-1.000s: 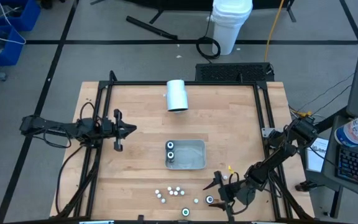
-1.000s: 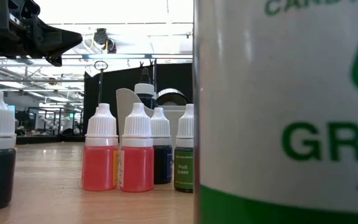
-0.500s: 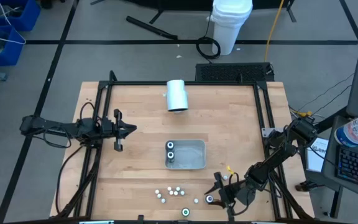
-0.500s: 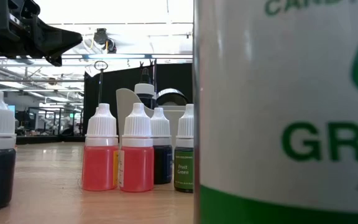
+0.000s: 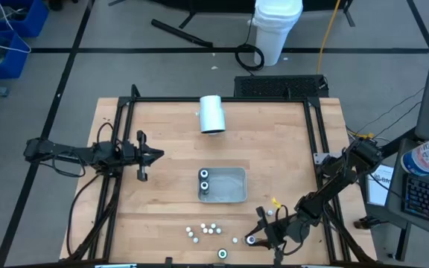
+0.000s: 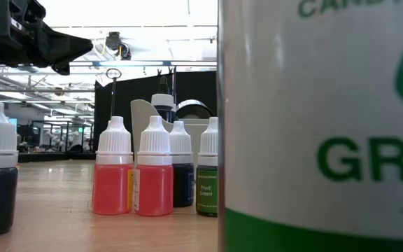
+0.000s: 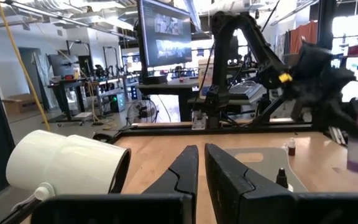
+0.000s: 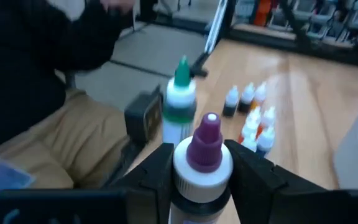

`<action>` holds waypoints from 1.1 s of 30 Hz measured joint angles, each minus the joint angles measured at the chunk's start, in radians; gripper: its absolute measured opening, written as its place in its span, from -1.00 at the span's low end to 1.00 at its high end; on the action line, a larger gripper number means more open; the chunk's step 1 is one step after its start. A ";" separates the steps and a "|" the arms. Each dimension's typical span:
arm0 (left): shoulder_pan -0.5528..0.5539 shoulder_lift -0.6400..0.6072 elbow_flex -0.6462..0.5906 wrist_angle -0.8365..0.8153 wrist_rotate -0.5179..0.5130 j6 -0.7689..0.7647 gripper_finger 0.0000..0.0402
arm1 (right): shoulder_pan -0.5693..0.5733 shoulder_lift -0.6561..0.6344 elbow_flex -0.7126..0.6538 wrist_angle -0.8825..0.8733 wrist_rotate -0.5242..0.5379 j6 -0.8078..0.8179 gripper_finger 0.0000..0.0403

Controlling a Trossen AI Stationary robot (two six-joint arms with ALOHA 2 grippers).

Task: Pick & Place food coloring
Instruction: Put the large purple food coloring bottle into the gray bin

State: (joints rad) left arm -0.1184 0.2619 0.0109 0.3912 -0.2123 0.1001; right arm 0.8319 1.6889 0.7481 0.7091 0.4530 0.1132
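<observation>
The food coloring bottles are tiny. A loose cluster stands upright near the table's near edge, also in the right wrist view and the low view. Two bottles stand in the grey tray. A green-tipped one stands alone by the near edge. My right gripper is shut on a purple-tipped bottle. My left gripper hangs shut over the table's left side, touching nothing. My right gripper pinches the purple-tipped bottle between its two fingers, one on each side of the white collar under the tip. The fingers come nearly level from the table's right side. The bottle stands upright. Whether its base is off the table I cannot tell.
A large white cylinder lies on its side at the table's far middle. A green bottle fills the right half of the low view. Beyond the near edge sits a person in tan trousers. Bare wood lies between tray and cylinder.
My right gripper has drawn its fingers together onto the purple-tipped bottle, which stood between them, and has shifted slightly with it. The bottle stays upright.
</observation>
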 joint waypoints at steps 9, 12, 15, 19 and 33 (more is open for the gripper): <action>0.000 0.000 0.000 0.003 0.000 0.000 -0.81 | -0.024 -0.160 0.112 -0.196 0.013 -0.169 -0.44; 0.000 0.000 0.000 0.003 0.000 0.000 -0.81 | -0.058 -0.207 0.162 -0.219 0.018 -0.218 -0.42; 0.000 0.000 0.000 0.003 0.000 0.000 -0.81 | -0.101 -0.228 0.198 -0.231 0.018 -0.258 -0.39; 0.000 0.000 0.000 0.001 0.000 -0.002 -0.81 | -0.182 -0.236 0.255 -0.287 0.017 -0.281 -0.42; 0.000 0.000 0.000 0.002 0.000 0.000 -0.81 | -0.470 -0.230 0.259 -0.406 -0.087 -0.155 -0.42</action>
State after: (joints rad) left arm -0.1181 0.2616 0.0109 0.3927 -0.2122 0.1001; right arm 0.3624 1.4593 1.0069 0.3026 0.3663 -0.0420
